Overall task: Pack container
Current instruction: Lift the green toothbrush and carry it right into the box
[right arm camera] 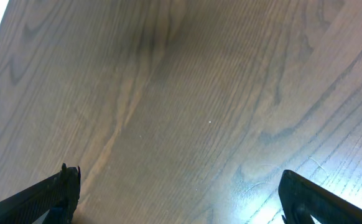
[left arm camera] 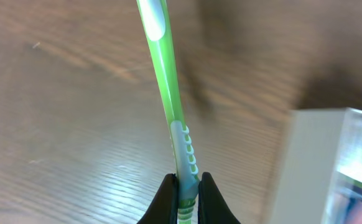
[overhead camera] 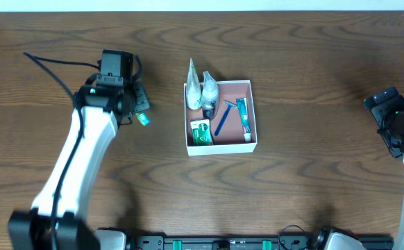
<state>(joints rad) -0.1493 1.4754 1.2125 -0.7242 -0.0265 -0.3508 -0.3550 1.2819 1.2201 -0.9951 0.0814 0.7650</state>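
Observation:
The container (overhead camera: 255,139), a shallow white box with a pinkish-brown bottom, sits mid-table. It holds two clear bottles (overhead camera: 202,94), a blue razor (overhead camera: 223,118), a toothpaste tube (overhead camera: 243,118) and a green packet (overhead camera: 200,132). My left gripper (overhead camera: 141,104) is left of the box, above the table, shut on a green toothbrush (left arm camera: 167,93) by its handle (overhead camera: 143,119). The box's white wall (left arm camera: 311,168) shows at the right of the left wrist view. My right gripper (right arm camera: 178,193) is open and empty at the far right over bare wood.
The table is dark brown wood (overhead camera: 306,194). A black cable (overhead camera: 56,66) runs from the left arm across the back left. The right arm (overhead camera: 400,121) stands at the right edge.

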